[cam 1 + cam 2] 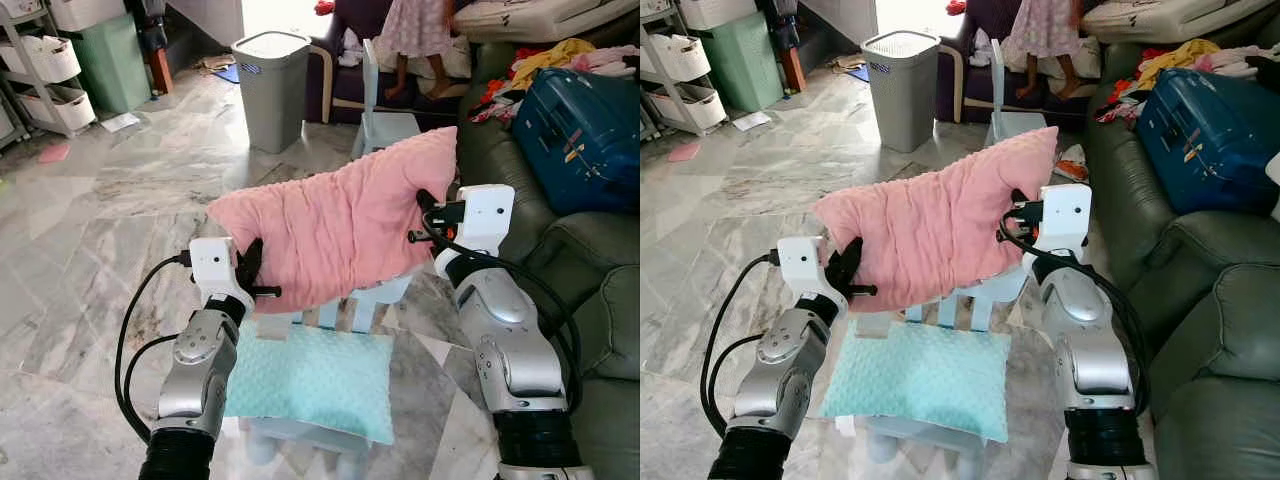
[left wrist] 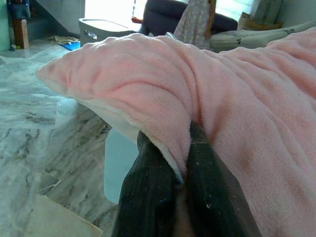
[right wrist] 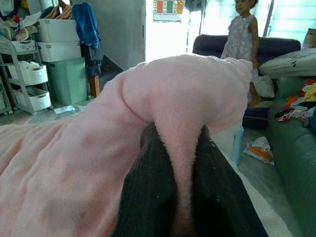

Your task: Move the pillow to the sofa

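Note:
A pink fleece pillow (image 1: 340, 225) hangs in the air between my two arms, above a small light-blue chair. My left gripper (image 1: 256, 272) is shut on the pillow's lower left edge; the left wrist view shows both black fingers (image 2: 150, 197) pinching pink fabric. My right gripper (image 1: 428, 215) is shut on the pillow's right end, and its fingers (image 3: 153, 192) clamp a fold of fleece. The dark green sofa (image 1: 600, 270) stands to my right, its near seat cushion bare.
A teal pillow (image 1: 315, 375) lies on the small chair's seat (image 1: 300, 432) below the pink one. A blue suitcase (image 1: 580, 135) and clothes occupy the sofa's far end. A grey bin (image 1: 272, 85), a second small chair (image 1: 385, 110) and a standing person (image 1: 415, 45) are ahead.

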Controlling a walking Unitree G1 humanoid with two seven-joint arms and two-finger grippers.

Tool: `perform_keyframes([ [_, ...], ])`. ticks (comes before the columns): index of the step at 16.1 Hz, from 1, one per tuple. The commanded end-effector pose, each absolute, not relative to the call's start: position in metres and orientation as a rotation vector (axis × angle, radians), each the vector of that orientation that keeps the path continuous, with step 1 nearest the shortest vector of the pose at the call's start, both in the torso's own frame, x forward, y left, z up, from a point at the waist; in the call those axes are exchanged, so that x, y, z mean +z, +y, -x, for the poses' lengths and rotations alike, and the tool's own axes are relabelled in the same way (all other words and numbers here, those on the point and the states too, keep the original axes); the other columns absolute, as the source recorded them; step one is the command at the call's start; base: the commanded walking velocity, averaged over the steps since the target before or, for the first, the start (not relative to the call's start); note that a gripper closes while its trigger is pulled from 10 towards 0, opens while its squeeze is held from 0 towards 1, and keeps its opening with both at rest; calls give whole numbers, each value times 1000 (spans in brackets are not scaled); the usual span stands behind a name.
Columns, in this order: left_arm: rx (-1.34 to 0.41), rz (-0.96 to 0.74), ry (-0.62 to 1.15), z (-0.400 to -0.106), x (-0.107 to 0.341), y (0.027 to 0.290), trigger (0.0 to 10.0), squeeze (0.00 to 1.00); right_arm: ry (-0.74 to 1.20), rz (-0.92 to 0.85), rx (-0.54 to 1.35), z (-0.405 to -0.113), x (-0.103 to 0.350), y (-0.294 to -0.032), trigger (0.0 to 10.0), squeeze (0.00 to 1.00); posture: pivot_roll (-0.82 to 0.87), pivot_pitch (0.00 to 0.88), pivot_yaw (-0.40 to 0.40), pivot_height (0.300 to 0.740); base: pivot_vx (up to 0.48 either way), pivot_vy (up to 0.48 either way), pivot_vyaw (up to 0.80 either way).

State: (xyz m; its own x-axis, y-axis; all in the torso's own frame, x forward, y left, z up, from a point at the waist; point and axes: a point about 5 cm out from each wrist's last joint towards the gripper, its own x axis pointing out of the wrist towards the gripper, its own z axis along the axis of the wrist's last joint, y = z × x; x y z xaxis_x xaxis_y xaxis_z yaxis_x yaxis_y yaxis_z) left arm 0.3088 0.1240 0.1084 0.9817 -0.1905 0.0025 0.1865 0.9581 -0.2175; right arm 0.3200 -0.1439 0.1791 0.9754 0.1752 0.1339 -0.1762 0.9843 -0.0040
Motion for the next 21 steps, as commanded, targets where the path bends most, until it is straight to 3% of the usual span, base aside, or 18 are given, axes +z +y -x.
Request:
perform_keyframes([
  [1, -219, 215, 2, -312, 114, 120, 10000, 0, -175, -9, 185, -319, 189, -141, 10000, 0, -176, 0, -16, 740, -315, 0, 0],
  [21, -224, 223, 13, -312, 113, 117, 10000, 0, -174, -11, 178, -318, 189, -142, 10000, 0, -184, 0, -12, 740, -313, 0, 0],
])
